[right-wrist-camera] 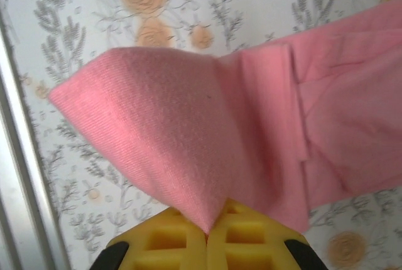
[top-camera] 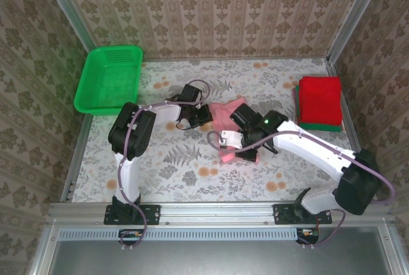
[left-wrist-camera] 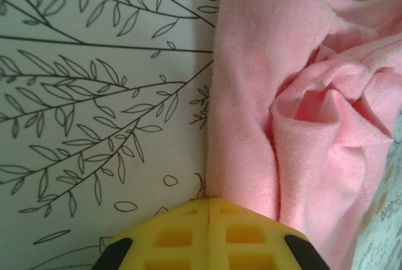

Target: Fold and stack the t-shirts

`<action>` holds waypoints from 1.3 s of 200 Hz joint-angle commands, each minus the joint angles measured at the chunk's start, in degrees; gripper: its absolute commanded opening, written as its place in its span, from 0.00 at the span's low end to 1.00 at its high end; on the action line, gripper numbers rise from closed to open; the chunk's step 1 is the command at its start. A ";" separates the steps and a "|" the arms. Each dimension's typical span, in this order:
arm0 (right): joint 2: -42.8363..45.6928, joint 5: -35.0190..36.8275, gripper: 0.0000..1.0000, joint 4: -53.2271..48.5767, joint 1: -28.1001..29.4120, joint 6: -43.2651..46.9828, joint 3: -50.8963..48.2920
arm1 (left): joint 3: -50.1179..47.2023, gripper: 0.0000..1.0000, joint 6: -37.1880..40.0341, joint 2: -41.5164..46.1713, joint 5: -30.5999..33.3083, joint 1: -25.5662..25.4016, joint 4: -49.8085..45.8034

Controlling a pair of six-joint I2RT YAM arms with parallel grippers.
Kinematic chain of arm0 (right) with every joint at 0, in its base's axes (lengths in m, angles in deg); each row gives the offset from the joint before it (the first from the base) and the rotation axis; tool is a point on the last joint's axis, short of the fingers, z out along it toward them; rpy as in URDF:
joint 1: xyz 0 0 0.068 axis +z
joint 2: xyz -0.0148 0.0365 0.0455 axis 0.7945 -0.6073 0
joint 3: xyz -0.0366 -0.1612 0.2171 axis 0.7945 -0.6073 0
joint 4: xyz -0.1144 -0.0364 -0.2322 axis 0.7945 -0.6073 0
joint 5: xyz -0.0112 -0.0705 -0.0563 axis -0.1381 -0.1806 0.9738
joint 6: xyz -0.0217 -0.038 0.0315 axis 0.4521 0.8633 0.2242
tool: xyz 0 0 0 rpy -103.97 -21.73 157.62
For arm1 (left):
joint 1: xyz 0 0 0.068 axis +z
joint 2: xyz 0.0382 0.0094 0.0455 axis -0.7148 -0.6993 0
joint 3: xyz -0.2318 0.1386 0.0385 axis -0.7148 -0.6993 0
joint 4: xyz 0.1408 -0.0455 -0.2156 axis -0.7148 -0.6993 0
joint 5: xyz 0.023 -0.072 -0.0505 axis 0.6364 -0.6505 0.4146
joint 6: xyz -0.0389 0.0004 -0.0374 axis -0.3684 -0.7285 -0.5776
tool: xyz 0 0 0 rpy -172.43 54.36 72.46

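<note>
A light pink t-shirt (top-camera: 228,114) lies crumpled on the flowered table between my two arms. My left gripper (top-camera: 205,116) sits at its left side. In the left wrist view the yellow jaws (left-wrist-camera: 208,202) are shut, with the edge of the pink cloth (left-wrist-camera: 251,94) running into their tips. My right gripper (top-camera: 239,150) is at the shirt's near end, and in the right wrist view (right-wrist-camera: 207,232) it is shut on a folded corner of the pink cloth (right-wrist-camera: 163,119), lifted off the table. A folded red t-shirt (top-camera: 319,98) rests on a folded green t-shirt (top-camera: 321,126) at the far right.
A green plastic mesh basket (top-camera: 108,80) stands at the back left, partly over the table's edge. Metal frame rails (top-camera: 211,210) run along the near edge and both sides. Patterned walls close in the back and sides.
</note>
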 commanded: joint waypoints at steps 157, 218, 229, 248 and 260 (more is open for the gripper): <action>-27.55 4.15 0.00 5.99 -14.56 12.63 31.96 | 2.24 0.00 3.74 -10.63 -5.05 1.43 -7.72; -33.38 3.02 0.00 8.11 -14.96 11.87 35.56 | 2.82 0.00 4.33 -10.86 -5.10 2.04 -8.36; -34.27 2.83 0.00 8.38 -14.96 11.70 35.92 | 2.86 0.00 4.44 -10.90 -5.06 2.13 -8.49; -35.73 2.78 0.00 9.37 -14.92 11.14 36.14 | 2.90 0.00 4.46 -10.90 -5.02 2.17 -8.55; -36.83 3.33 0.00 10.03 -15.03 10.70 36.59 | 2.86 0.00 4.41 -10.89 -5.05 2.17 -8.62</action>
